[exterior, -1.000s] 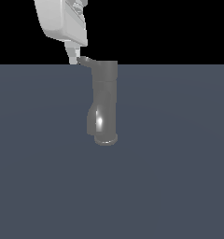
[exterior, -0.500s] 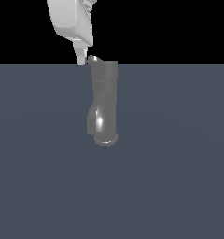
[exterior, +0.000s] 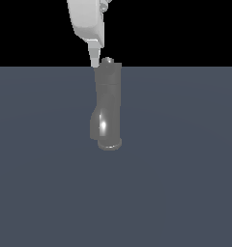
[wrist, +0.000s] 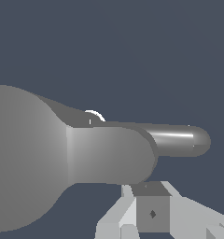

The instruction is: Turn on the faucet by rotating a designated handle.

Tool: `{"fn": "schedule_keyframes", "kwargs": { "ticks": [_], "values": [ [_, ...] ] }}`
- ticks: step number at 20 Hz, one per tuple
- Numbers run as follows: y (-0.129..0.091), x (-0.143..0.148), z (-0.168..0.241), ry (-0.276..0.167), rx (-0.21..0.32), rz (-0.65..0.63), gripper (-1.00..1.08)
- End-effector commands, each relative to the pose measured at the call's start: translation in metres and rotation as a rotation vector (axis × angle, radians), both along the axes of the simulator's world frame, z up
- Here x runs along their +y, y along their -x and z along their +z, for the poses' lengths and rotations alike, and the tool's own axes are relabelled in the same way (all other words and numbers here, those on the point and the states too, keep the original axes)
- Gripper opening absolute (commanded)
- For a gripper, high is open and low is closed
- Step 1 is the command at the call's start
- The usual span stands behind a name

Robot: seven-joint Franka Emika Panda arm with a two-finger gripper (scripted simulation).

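Observation:
The faucet (exterior: 108, 103) is a glossy grey column with a rounded rim at its near end and a bright highlight. At its far cap end only a small grey nub of the handle (exterior: 107, 60) shows. My white gripper (exterior: 95, 61) comes down from above on the exterior view's left, shut, its narrow tip against the cap right beside that nub. In the wrist view the faucet (wrist: 34, 154) fills one side, tapering to a thinner shiny rod, and the gripper (wrist: 152, 205) sits close under its middle section.
A flat dark blue-grey floor (exterior: 185, 183) spreads all around the faucet. Beyond its far edge there is only black background. No other objects show.
My gripper has moved toward the exterior view's right, up to the faucet's cap. The small lever that stuck out sideways has swung in with it and now shows only as a nub.

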State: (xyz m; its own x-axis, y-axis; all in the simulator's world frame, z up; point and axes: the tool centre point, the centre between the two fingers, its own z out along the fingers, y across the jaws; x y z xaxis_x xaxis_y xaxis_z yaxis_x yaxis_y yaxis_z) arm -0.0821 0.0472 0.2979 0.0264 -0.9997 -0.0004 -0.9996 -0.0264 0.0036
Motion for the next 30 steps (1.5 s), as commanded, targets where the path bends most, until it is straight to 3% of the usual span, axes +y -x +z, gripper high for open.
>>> {"fn": "schedule_keyframes", "kwargs": {
  "ticks": [1,11,12,13,30],
  "values": [
    [-0.008,-0.029,0.0,0.0,-0.004,-0.037,-1.0],
    [-0.028,-0.086,0.0,0.0,-0.004,-0.072,-1.0],
    [-0.028,-0.086,0.0,0.0,-0.004,-0.072,-1.0],
    [-0.022,-0.035,0.0,-0.006,0.007,0.014,-1.0],
    [-0.074,-0.086,0.0,-0.001,0.0,-0.048,-1.0]
  ]
}}
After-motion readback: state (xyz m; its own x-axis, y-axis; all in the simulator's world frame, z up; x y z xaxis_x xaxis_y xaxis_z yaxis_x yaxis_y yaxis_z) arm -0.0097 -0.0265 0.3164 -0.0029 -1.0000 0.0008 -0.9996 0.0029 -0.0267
